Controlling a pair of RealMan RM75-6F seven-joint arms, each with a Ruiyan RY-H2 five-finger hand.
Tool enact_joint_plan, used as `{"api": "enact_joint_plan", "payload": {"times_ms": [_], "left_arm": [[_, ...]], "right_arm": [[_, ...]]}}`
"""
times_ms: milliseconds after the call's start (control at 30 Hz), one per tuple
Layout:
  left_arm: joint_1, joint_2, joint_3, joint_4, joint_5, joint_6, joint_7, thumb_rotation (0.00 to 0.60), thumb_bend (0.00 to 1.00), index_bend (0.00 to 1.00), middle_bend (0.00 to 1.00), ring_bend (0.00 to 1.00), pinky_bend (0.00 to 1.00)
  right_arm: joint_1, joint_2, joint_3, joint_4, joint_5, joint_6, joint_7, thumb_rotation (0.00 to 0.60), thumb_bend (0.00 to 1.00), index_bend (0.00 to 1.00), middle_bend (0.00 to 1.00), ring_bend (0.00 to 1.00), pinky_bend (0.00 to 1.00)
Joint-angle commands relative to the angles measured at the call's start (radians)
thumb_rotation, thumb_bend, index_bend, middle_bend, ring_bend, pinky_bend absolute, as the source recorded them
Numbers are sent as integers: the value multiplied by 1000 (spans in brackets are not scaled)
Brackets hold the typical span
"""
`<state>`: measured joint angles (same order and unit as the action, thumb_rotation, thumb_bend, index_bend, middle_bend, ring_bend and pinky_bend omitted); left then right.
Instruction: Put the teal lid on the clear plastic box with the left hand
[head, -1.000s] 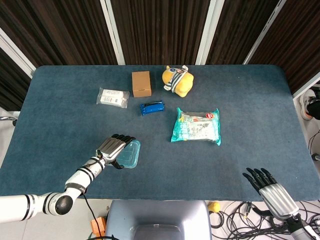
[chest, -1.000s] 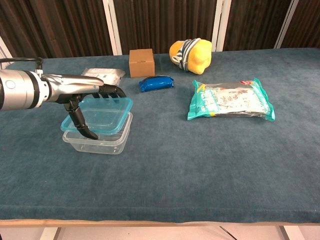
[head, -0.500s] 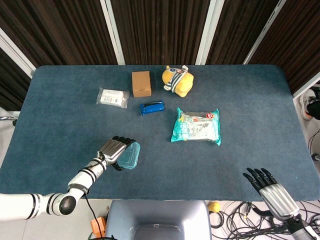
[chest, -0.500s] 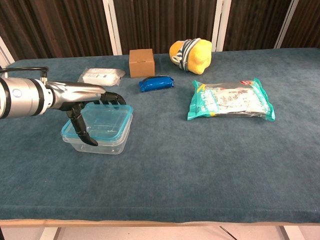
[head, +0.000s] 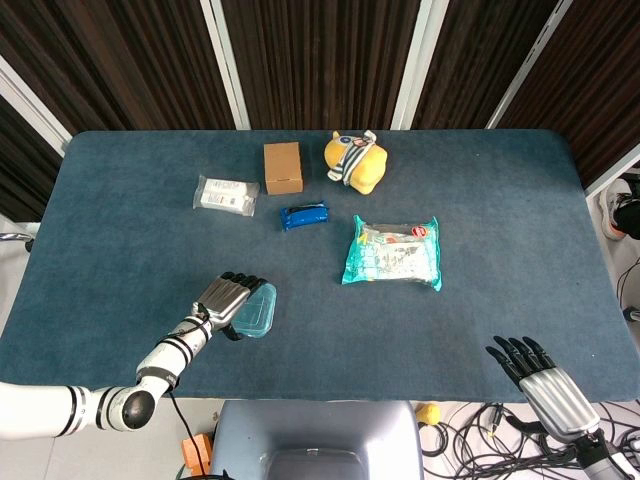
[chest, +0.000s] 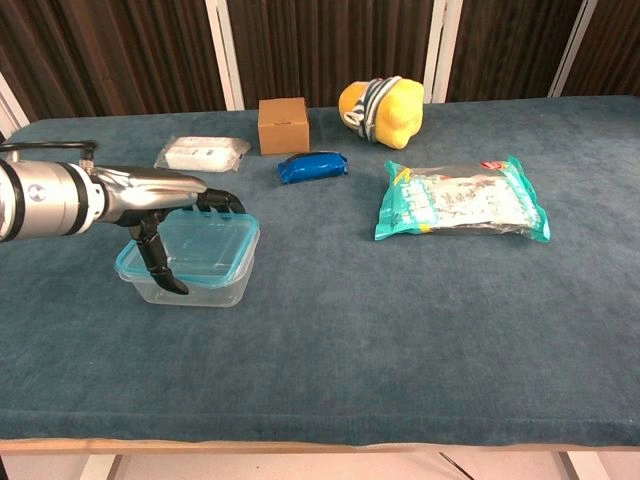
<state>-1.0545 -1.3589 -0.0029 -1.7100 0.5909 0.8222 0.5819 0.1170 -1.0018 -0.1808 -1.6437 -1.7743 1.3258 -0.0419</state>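
Teal lid (chest: 205, 240) atop clear plastic box (chest: 200, 285), gripped under left robot hand (chest: 165, 205).

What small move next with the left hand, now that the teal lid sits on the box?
Probably press down lightly, then let go. The teal lid lies on the clear plastic box, but the left hand holds its left end, with one digit hooked down the box's front wall.

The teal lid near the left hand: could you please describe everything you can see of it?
The teal lid is a translucent, rounded-rectangle plastic cover with a raised rim. It lies roughly flat on top of the clear plastic box, near the table's front left. The left hand holds it, fingers over its far edge and thumb down its near-left side.
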Motion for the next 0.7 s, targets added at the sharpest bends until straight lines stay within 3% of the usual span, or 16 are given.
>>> {"api": "enact_joint_plan", "payload": {"times_ms": [33, 267, 467, 600, 700], "left_arm": [[-7, -1, 6, -2, -15, 9, 10, 600, 293, 124, 418, 390, 215], [-11, 11, 7, -17, -25, 18, 5, 600, 269, 40, 320, 315, 195], [-21, 12, 17, -14, -63, 12, 12, 600, 256, 0, 185, 187, 172], [-32, 14, 22, -15, -97, 2, 15, 600, 251, 0, 4, 17, 145], [-40, 17, 30, -19, -115, 5, 25, 600, 240, 0, 0, 0, 106]], "right_arm": [[0, 0, -1, 0, -1, 0, 0, 600, 26, 0, 0, 0, 0], [0, -1, -1, 0, 0, -3, -3, 600, 26, 0, 0, 0, 0], [-1, 0, -1, -1, -2, -1, -4, 600, 26, 0, 0, 0, 0], [-1, 0, -1, -1, -2, 0, -4, 600, 26, 0, 0, 0, 0], [-1, 0, -1, -1, -1, 0, -2, 600, 26, 0, 0, 0, 0]]}}
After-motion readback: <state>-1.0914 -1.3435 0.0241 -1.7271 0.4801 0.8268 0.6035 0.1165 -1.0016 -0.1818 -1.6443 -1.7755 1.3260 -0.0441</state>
